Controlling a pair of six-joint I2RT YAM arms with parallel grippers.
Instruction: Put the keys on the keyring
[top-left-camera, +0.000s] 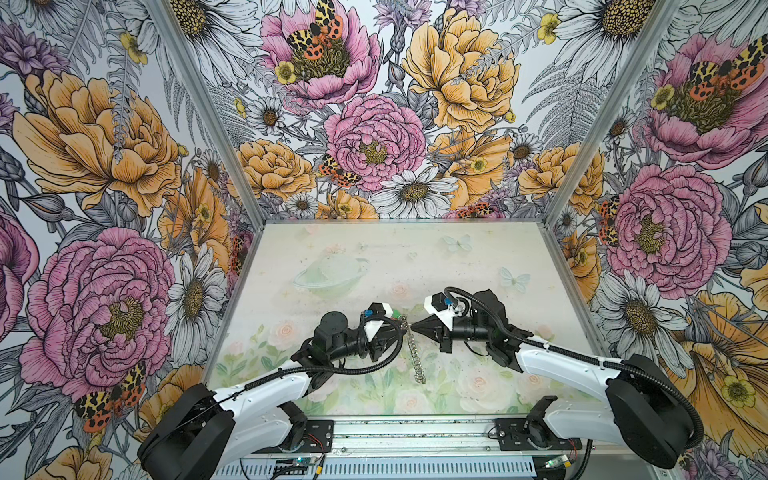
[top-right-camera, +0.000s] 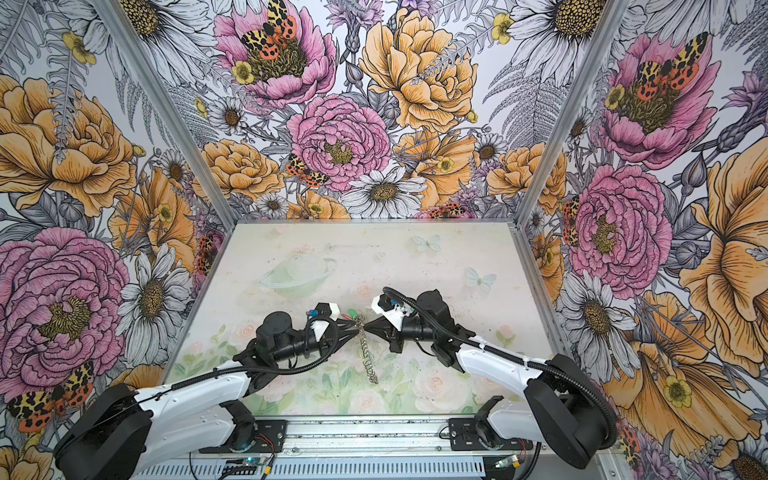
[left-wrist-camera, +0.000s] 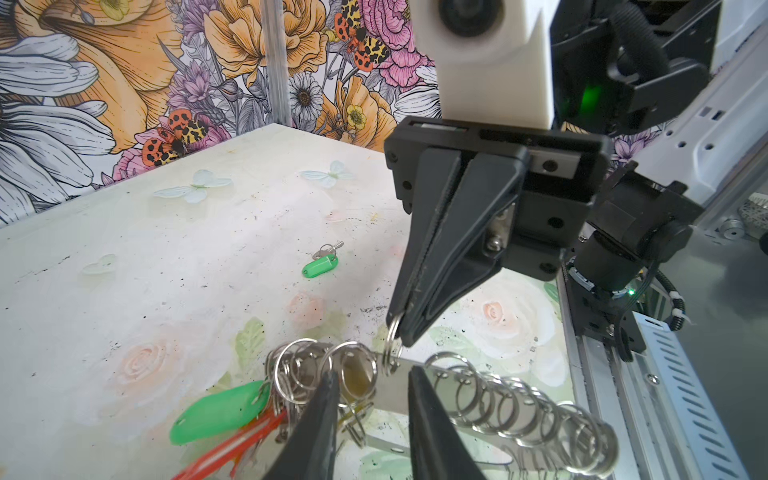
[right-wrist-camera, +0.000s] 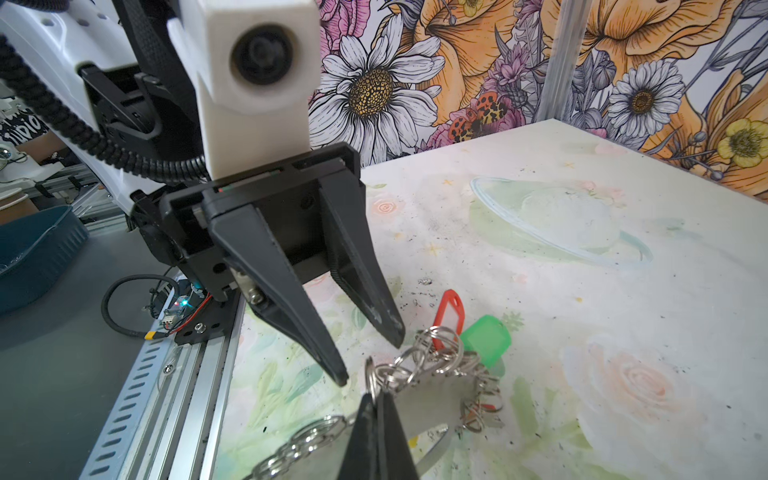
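**Keys partly threaded.** The keyring (top-left-camera: 415, 353) is held at mid-tabletop (top-left-camera: 374, 257), its chain of rings trailing toward the front edge. One small ring is pinched by the closed right gripper (left-wrist-camera: 398, 334). The hoop is straddled by the left gripper (right-wrist-camera: 370, 360), whose jaws stand apart with nothing seen clamped. A green-tagged key (left-wrist-camera: 220, 411) and red-tagged ones (left-wrist-camera: 237, 444) are already threaded on. One loose key (left-wrist-camera: 322, 262), also green-tagged, lies on the tabletop well apart from the keyring, so the task is judged partly done. The back half is bare for manoeuvre; the front edge lies near the chain's end.
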